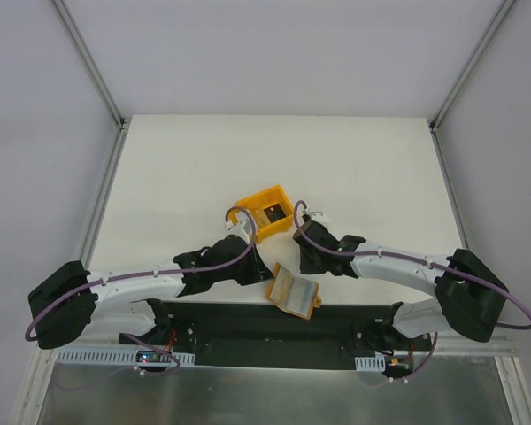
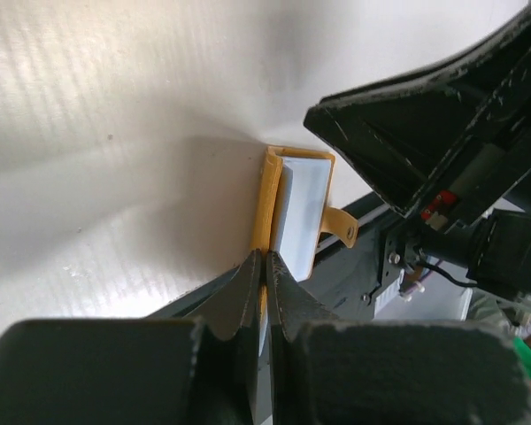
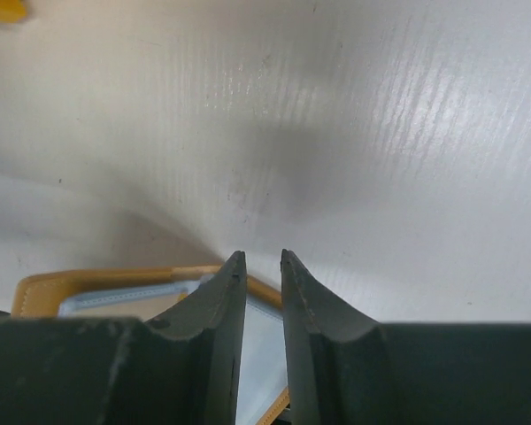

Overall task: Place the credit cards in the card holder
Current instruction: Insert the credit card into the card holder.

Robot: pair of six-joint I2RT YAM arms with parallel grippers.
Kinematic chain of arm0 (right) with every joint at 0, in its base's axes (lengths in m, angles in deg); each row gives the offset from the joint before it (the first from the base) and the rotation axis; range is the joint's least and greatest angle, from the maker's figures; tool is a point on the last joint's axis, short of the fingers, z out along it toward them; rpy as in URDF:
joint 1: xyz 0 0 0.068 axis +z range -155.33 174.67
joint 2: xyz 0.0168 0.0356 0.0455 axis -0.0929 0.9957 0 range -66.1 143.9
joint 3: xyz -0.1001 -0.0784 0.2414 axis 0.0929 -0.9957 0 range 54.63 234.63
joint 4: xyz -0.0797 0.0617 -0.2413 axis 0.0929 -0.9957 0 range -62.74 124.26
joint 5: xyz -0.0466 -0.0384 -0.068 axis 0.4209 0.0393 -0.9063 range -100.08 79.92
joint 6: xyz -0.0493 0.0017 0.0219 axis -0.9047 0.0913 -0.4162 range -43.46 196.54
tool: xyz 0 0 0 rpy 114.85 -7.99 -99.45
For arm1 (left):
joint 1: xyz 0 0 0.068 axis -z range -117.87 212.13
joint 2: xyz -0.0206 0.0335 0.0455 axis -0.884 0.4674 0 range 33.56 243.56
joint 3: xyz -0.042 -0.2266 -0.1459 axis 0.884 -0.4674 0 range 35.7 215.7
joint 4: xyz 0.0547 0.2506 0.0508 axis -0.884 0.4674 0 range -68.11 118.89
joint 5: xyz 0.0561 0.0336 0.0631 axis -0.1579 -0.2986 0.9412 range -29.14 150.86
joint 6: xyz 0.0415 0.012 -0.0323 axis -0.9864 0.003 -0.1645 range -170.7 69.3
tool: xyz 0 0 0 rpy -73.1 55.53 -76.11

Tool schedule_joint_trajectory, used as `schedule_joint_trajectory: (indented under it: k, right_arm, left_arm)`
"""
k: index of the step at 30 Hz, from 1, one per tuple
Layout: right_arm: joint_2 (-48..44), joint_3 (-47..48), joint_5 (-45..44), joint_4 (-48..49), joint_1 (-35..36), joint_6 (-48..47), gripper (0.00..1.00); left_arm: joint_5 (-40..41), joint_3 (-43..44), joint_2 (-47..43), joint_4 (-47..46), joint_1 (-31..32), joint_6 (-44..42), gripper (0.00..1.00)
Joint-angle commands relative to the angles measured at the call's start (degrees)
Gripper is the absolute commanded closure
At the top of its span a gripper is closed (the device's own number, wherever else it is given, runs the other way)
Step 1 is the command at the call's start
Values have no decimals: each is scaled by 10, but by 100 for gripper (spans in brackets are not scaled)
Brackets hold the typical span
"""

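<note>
The card holder (image 1: 294, 293) lies open at the table's near edge, pale grey inside up, orange rim around it. My left gripper (image 1: 265, 276) is shut on its left orange edge; the left wrist view shows the jaws (image 2: 265, 255) pinching that edge, with the wallet (image 2: 299, 208) and its snap tab beyond. My right gripper (image 1: 303, 258) hovers just above the wallet's far edge, jaws a narrow gap apart and empty (image 3: 259, 257), with the wallet (image 3: 115, 285) below them. A dark credit card (image 1: 272, 212) lies inside the yellow-orange bin. A tan-gold card is also visible beside it.
The yellow-orange plastic bin (image 1: 250, 203) stands just behind the two grippers in the middle of the table; its corner shows in the right wrist view (image 3: 0, 9). The black base plate (image 1: 248, 323) runs along the near edge under the wallet.
</note>
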Motion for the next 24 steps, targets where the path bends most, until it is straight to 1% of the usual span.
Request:
schedule_joint_trajectory:
  k: [1, 6, 8, 10, 13, 16, 18, 21, 24]
  right_arm:
    - [-30, 2, 19, 13, -1, -7, 75]
    - [-57, 20, 35, 6, -4, -24, 75]
    - [-59, 26, 42, -1, -4, -26, 75]
    - [-60, 29, 46, -3, -4, -26, 75]
    - [-62, 30, 46, -5, -4, -22, 75]
    - [-71, 27, 43, -7, -4, -14, 75]
    - [-82, 22, 39, -7, -4, -9, 75]
    - [-97, 20, 35, -8, -4, -7, 75]
    - [-107, 19, 27, -9, -5, -7, 74]
  left_arm:
    - [71, 0, -45, 32, 6, 13, 100]
    - [162, -26, -153, 121, 6, 30, 100]
    - [185, -22, -179, 153, 6, 22, 100]
    - [190, -9, -186, 170, 6, 8, 100]
    - [178, 16, -148, 173, 6, 1, 100]
    - [159, 53, -77, 173, 8, -5, 100]
    - [163, 76, -38, 173, 17, -4, 100]
    - [169, 121, 8, 173, 32, -19, 100]
    - [165, 142, 30, 173, 40, -28, 100]
